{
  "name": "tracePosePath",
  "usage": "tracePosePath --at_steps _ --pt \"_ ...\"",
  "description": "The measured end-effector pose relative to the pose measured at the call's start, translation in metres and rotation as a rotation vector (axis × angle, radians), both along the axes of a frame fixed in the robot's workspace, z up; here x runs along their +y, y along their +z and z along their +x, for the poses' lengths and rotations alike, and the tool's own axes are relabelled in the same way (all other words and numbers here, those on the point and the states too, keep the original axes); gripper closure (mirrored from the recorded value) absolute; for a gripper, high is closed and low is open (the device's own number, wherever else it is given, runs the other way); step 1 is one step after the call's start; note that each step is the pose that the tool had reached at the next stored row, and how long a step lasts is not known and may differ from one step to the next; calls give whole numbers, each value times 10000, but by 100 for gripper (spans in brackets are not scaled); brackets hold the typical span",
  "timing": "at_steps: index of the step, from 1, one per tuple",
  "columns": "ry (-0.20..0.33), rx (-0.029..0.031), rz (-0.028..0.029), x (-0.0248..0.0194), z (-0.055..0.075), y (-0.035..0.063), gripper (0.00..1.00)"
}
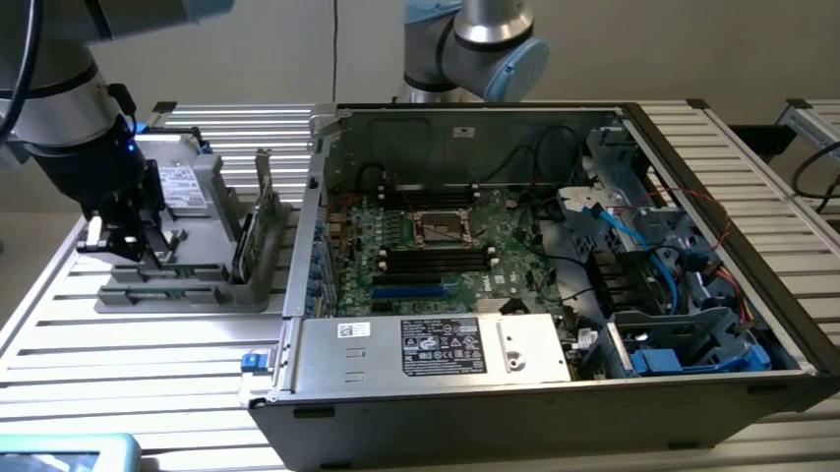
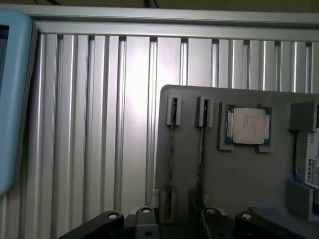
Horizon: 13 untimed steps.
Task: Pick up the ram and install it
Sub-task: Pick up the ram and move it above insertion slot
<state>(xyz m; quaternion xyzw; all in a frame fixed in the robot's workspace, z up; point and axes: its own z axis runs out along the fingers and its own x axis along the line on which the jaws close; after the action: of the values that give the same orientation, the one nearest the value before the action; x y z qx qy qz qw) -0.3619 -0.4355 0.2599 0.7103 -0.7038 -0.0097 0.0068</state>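
I have the gripper (image 1: pixel 128 244) hanging over the grey holder (image 1: pixel 197 285), above the end of the holder farthest from the computer case (image 1: pixel 525 393). Its fingers (image 2: pixel 107 223) stand apart with nothing between them. The ram (image 1: pixel 247 246) stands on edge in a slot along the holder's front edge, untouched, with a second stick (image 1: pixel 277 231) just beside it. From the wrist I see the silver processor chip (image 2: pixel 247 125) seated in the holder beside the slots, and a Toshiba drive (image 2: pixel 310 167) past the chip. The holder rests on the ribbed tabletop (image 1: pixel 132 374).
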Motion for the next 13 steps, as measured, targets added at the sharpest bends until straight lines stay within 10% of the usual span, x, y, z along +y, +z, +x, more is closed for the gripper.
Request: tracePosePath --at_steps 13 --pt "-55 0 12 -9 22 -233 64"
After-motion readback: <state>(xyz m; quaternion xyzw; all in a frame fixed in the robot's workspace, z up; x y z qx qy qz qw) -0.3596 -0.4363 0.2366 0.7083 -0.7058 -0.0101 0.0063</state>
